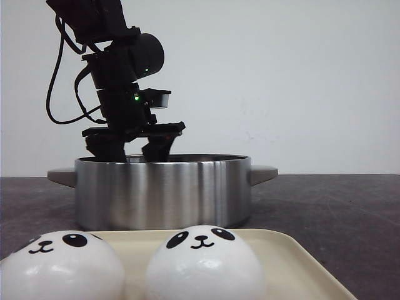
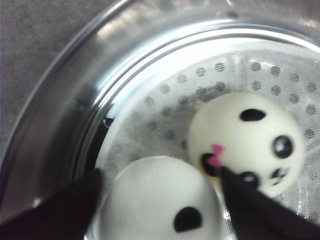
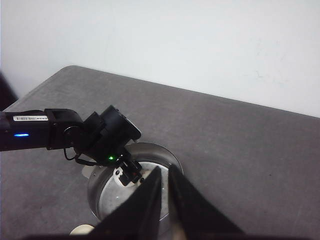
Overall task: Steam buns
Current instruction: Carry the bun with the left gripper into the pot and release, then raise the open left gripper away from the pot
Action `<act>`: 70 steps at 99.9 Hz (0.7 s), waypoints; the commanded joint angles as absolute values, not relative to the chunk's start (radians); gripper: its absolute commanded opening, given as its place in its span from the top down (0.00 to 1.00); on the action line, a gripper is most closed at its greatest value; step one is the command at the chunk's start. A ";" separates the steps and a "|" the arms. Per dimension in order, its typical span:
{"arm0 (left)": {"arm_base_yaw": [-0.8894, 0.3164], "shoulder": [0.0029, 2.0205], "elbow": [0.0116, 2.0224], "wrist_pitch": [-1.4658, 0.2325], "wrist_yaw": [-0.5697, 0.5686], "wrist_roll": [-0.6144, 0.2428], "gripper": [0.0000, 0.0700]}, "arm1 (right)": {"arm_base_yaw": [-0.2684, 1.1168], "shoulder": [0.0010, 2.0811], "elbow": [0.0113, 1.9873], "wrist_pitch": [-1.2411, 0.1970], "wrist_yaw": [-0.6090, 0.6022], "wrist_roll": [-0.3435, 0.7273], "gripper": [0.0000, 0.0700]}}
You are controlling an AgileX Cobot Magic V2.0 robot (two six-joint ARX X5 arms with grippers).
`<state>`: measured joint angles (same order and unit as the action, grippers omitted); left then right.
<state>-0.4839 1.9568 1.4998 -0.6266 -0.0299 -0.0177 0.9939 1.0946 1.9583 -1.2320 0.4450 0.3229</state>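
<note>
Left gripper (image 2: 160, 192) inside steel pot (image 1: 162, 190), fingers spread around lower bun (image 2: 157, 200); contact indeterminable. Right gripper (image 3: 164, 192) nearly closed, empty.

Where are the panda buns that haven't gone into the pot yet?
Two buns sit side by side on the cream tray at the near edge of the front view, just in front of the steel pot.
</note>
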 commanded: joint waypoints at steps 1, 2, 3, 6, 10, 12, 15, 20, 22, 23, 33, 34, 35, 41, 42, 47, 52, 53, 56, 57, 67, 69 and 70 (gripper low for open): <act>-0.488 1.975 1.531 -0.620 -0.035 -0.013 0.09 | 1.006 1.103 1.977 -1.228 0.447 0.340 0.98; -0.488 1.975 1.532 -0.620 -0.035 -0.013 0.08 | 1.006 1.103 1.977 -1.228 0.447 0.340 0.98; -0.488 1.975 1.533 -0.620 -0.035 -0.013 0.08 | 1.006 1.103 1.977 -1.228 0.447 0.340 0.98; -0.488 1.975 1.536 -0.621 -0.035 -0.013 0.08 | 1.006 1.103 1.977 -1.229 0.447 0.340 0.98; -0.488 1.975 1.544 -0.626 -0.035 -0.013 0.08 | 1.006 1.103 1.977 -1.229 0.447 0.340 0.98; -0.488 1.975 1.550 -0.631 -0.035 -0.014 0.08 | 1.006 1.103 1.977 -1.229 0.447 0.340 0.98; -0.488 1.975 1.561 -0.639 -0.035 -0.017 0.08 | 1.006 1.103 1.977 -1.229 0.447 0.340 0.98; -0.488 1.972 1.583 -0.657 -0.034 -0.027 0.08 | 1.006 1.103 1.977 -1.231 0.447 0.340 0.98; -0.489 1.970 1.593 -0.665 -0.033 -0.030 0.08 | 1.006 1.103 1.977 -1.232 0.447 0.340 0.98; -0.490 1.969 1.598 -0.669 -0.033 -0.032 0.08 | 1.006 1.103 1.977 -1.233 0.447 0.340 0.98; -0.491 1.942 1.647 -0.698 -0.027 -0.073 0.08 | 1.006 1.104 1.975 -1.245 0.447 0.340 0.98; -0.491 1.936 1.650 -0.699 -0.026 -0.078 0.08 | 1.006 1.104 1.975 -1.247 0.447 0.340 0.98; -0.492 1.930 1.652 -0.699 -0.025 -0.085 0.08 | 1.006 1.104 1.975 -1.249 0.447 0.340 0.98; -0.493 1.880 1.655 -0.693 -0.018 -0.126 0.09 | 1.006 1.104 1.968 -1.264 0.446 0.342 0.98; -0.494 1.872 1.655 -0.691 -0.016 -0.133 0.09 | 1.006 1.104 1.966 -1.267 0.446 0.343 0.98; -0.497 1.821 1.655 -0.686 -0.009 -0.165 0.09 | 1.006 1.104 1.953 -1.284 0.446 0.357 0.98; -0.498 1.766 1.655 -0.685 0.006 -0.184 0.09 | 1.005 1.105 1.932 -1.298 0.446 0.363 0.98; -0.499 1.754 1.655 -0.686 0.009 -0.187 0.09 | 1.005 1.105 1.926 -1.300 0.446 0.363 0.98; -0.501 1.720 1.655 -0.687 0.014 -0.189 0.09 | 1.005 1.105 1.906 -1.304 0.446 0.370 0.98; -0.503 1.707 1.655 -0.688 0.016 -0.188 0.09 | 1.005 1.104 1.895 -1.304 0.446 0.374 0.98; -0.519 1.584 1.655 -0.702 0.015 -0.178 0.09 | 1.005 1.104 1.803 -1.300 0.444 0.407 0.98; -0.522 1.559 1.655 -0.705 0.015 -0.175 0.09 | 1.005 1.104 1.788 -1.299 0.443 0.413 0.98; -0.524 1.547 1.655 -0.706 0.015 -0.174 0.09 | 1.005 1.104 1.777 -1.298 0.443 0.417 0.98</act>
<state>-0.5083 1.5894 1.6306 -0.7013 0.0074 -0.1711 0.9939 1.0885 1.8141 -1.3052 0.4450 0.3702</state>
